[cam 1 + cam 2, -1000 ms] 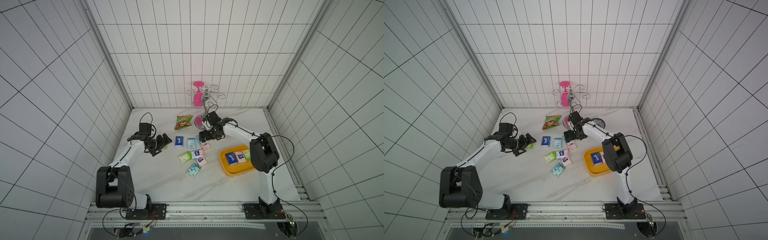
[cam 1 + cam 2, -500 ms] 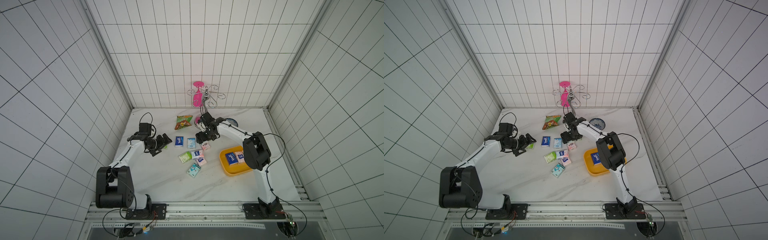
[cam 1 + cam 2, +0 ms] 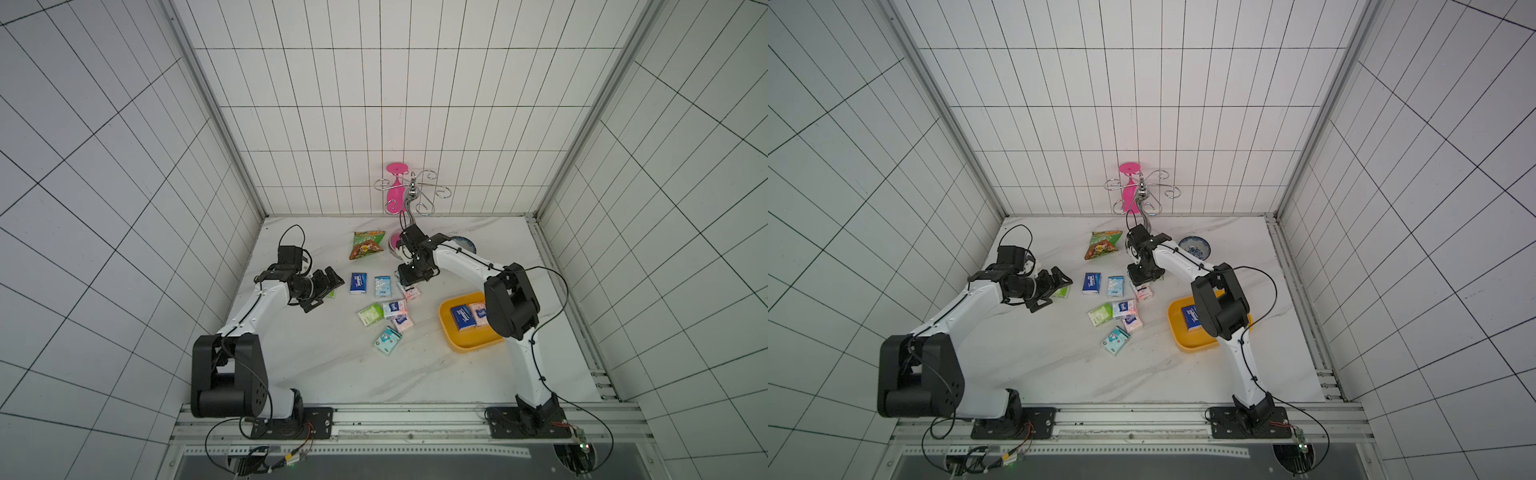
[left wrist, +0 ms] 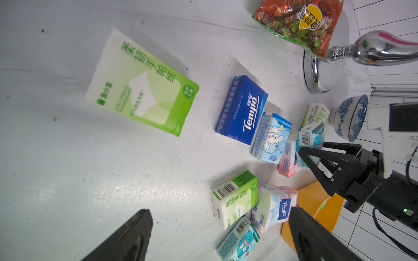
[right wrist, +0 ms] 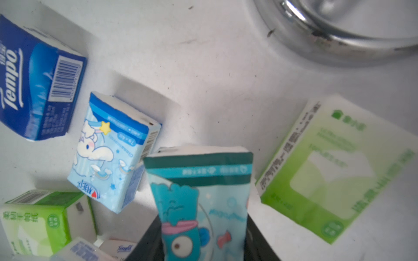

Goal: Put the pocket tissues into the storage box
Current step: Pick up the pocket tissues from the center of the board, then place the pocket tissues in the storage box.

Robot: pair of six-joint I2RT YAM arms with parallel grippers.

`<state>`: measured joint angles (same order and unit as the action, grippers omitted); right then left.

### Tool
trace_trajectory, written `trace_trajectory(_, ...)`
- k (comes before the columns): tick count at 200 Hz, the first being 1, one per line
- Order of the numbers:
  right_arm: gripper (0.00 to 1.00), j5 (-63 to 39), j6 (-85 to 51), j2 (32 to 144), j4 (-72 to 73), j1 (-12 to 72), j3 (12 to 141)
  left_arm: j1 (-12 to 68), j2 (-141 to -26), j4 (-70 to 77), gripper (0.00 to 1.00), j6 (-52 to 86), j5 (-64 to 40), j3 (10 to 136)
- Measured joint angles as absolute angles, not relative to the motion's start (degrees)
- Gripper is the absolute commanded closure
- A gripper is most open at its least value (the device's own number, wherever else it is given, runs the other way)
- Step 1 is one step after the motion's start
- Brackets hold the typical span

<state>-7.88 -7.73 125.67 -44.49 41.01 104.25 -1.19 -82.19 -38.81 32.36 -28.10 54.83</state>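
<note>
Several pocket tissues lie loose mid-table: a dark blue packet (image 3: 358, 283), a light blue one (image 3: 383, 286), a pink one (image 3: 412, 294), a green one (image 3: 370, 315). My right gripper (image 3: 409, 284) (image 5: 201, 244) points down among them, shut on a teal cartoon packet (image 5: 199, 192), which stands on end between its fingers. The yellow storage box (image 3: 453, 345) at the right holds a dark blue packet (image 3: 461, 316) and a pink one (image 3: 478, 313). My left gripper (image 3: 326, 291) (image 4: 219, 217) hangs open over the left side, next to a flat green-white packet (image 4: 142, 85).
A green-orange snack bag (image 3: 366, 245) lies at the back. The chrome hook stand (image 3: 411, 195) carrying a pink goblet (image 3: 394, 191) rises right behind my right wrist. A blue-white bowl (image 3: 1195, 246) sits behind the right arm. Tiled walls enclose three sides.
My right gripper has gone from wide open to shut on the teal packet, and the right arm shifted slightly left. The left arm has stayed still.
</note>
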Motion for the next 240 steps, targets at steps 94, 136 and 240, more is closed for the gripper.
trace_trajectory(94,0.57,-1.5,-8.4,101.2,-47.0,41.3,84.4,7.9,-85.1,-41.6,0.02,31.0,-26.3,62.6)
trace_trajectory(136,0.57,2.9,-9.7,92.0,-50.4,41.3,74.6,14.2,-87.7,-43.2,0.03,29.0,-23.5,68.0)
trace_trajectory(240,0.57,3.9,-13.5,83.6,-50.5,41.3,60.9,14.9,-89.1,-44.2,0.02,28.6,-22.0,68.4)
